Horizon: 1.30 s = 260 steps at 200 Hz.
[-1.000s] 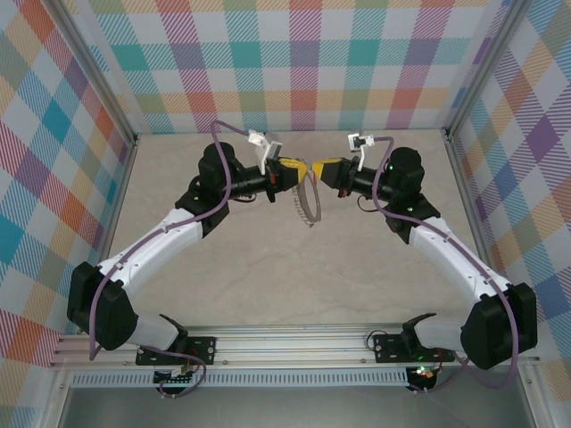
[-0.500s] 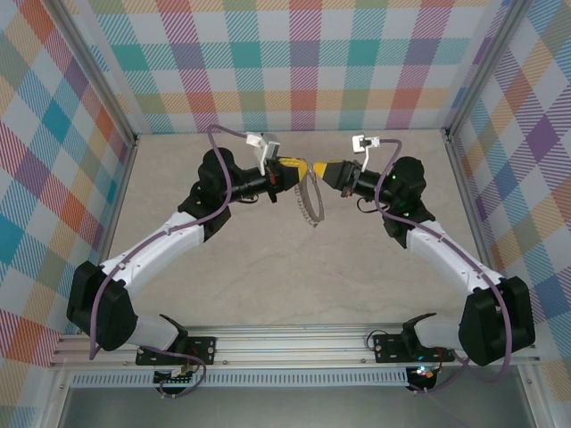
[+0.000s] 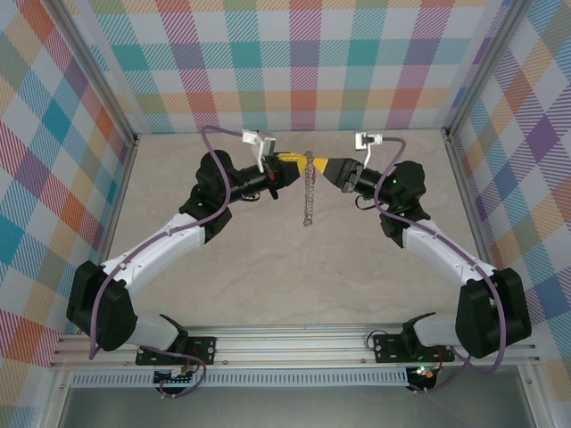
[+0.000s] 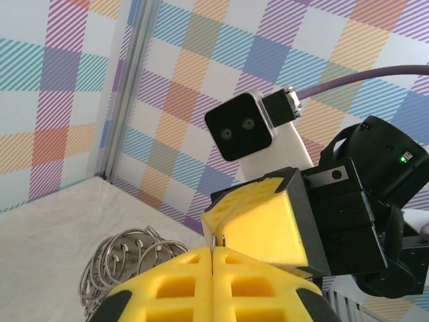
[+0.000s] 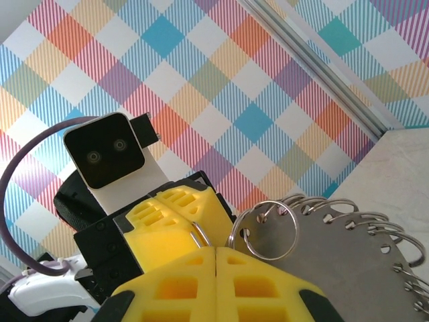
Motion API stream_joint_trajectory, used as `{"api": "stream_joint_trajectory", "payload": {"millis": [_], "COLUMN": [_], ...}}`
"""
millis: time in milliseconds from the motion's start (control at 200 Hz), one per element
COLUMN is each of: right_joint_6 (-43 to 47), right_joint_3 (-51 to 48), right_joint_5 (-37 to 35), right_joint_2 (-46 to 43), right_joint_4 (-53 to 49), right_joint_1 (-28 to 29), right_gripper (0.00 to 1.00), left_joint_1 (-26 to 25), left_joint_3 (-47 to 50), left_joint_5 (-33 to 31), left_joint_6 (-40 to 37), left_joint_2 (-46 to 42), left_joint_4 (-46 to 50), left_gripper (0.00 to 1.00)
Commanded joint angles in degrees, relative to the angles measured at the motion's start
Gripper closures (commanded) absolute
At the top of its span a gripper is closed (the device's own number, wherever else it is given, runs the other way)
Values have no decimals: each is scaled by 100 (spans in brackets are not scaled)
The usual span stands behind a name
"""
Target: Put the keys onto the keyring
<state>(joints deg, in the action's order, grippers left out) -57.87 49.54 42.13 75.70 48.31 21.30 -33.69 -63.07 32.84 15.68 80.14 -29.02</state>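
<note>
Nearest the camera, both arms rise from their bases and lean in over the bare table (image 3: 268, 267), converging on the keyring (image 3: 308, 192), which hangs clear of the surface. From overhead the hoop shows edge-on as a thin beaded line, its long axis running from the fingertips back toward the bases. The left gripper (image 3: 297, 161) comes in from the keyring's left and the right gripper (image 3: 319, 165) from its right. They face each other almost tip to tip at the hoop's top, so neither arm is nearer than the other. From the left wrist, the left gripper (image 4: 213, 251) has its yellow pads pressed flat together with a thin wire pinched in the seam. The keyring's loops (image 4: 127, 258) bunch just below and to the side, and the right gripper (image 4: 218, 225) is nosed in directly opposite. From the right wrist the picture mirrors this. The right gripper (image 5: 216, 251) is likewise fully closed on a wire loop, and the left gripper (image 5: 201, 218) faces it just beyond. The keyring (image 5: 335, 261) fans out beside them, with a small split ring (image 5: 265, 231) standing up at its rim next to the pinch. Both hands thus appear to grip the keyring at adjoining points on its top edge. I see no key hanging among the loops. The next move probably turns on this pinch: one hand steadies the hoop along its hanging axis while the other works the loop. Behind the keyring stands the checked back wall (image 3: 303, 62).
</note>
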Motion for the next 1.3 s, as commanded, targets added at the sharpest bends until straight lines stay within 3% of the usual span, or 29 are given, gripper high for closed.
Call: {"api": "stream_joint_trajectory", "payload": {"millis": [0, 115, 210, 435, 760, 1295], "right_joint_6": [110, 590, 784, 876, 51, -112], "right_joint_3": [-149, -248, -253, 72, 396, 461], "right_joint_5": [280, 57, -34, 45, 384, 473], "right_joint_2": [-142, -607, -930, -969, -69, 379], "right_joint_4": [-163, -923, -1430, -1659, -4, 621], "right_joint_1": [9, -220, -483, -698, -630, -96], "right_gripper": [86, 60, 50, 48, 49, 57], "left_joint_1": [-50, -50, -50, -50, -45, -58], "left_joint_3": [-86, -116, -117, -119, -162, -163], "left_joint_5": [-132, -94, -70, -15, 52, 47], "left_joint_6": [74, 75, 63, 61, 188, 238], "left_joint_2": [-98, -80, -72, -41, 11, 11], "left_joint_4": [-577, -535, -521, -495, -511, -547], "left_gripper": [100, 100, 100, 100, 100, 100]}}
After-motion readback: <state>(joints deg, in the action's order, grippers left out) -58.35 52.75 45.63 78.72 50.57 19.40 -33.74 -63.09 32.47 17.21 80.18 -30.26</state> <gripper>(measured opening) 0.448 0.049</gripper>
